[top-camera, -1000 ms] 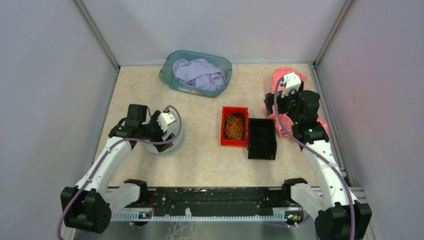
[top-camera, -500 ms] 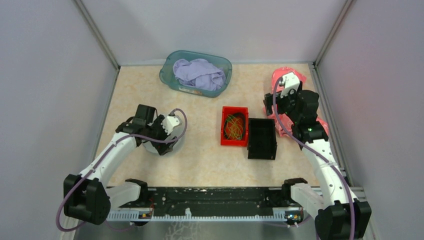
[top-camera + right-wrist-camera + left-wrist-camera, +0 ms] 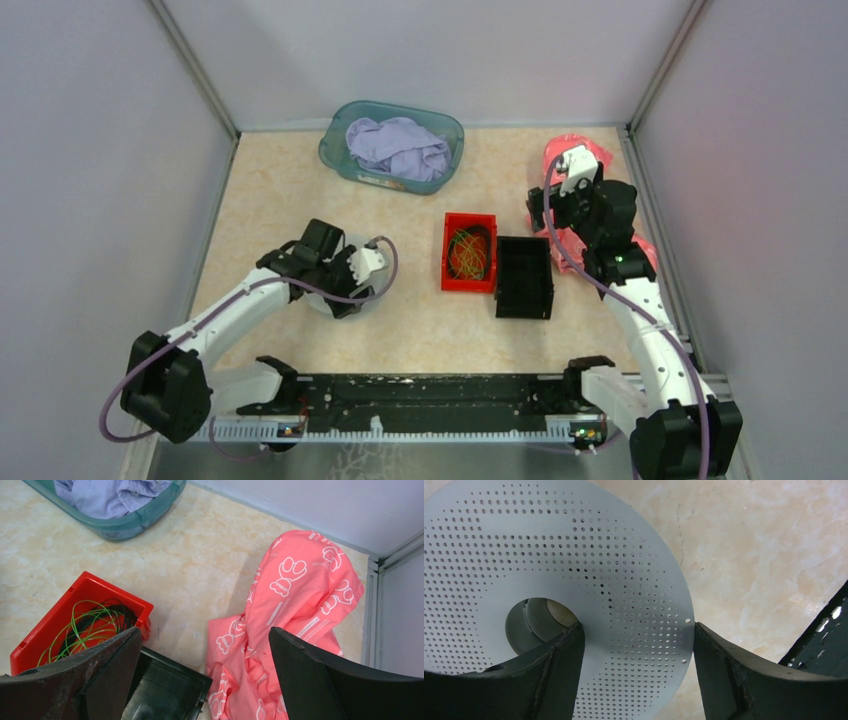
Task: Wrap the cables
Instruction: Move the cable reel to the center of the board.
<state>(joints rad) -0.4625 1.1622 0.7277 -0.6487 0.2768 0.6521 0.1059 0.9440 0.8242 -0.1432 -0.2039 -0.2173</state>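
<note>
The cables (image 3: 468,255) are a loose tangle of thin green and black wires lying in a red bin (image 3: 470,218); the right wrist view shows the cables (image 3: 90,622) in the same red bin (image 3: 85,580). A white perforated spool (image 3: 574,555) lies flat on the table at the left (image 3: 322,296). My left gripper (image 3: 636,630) straddles its top flange, one finger at the hub hole's edge, the other against the outer rim, both touching. In the top view the left gripper (image 3: 362,275) covers most of the spool. My right gripper (image 3: 205,635) hangs open and empty over the table's right side (image 3: 542,212).
A black bin (image 3: 523,243) stands against the red bin's right side, also in the right wrist view (image 3: 165,680). Pink patterned cloth (image 3: 300,590) lies crumpled at the far right (image 3: 570,150). A teal basin (image 3: 340,160) holding lilac cloth sits at the back.
My left arm has lowered and moved slightly right over the spool, and its jaws have narrowed onto the flange. The spool has shifted slightly right. The right arm has not moved.
</note>
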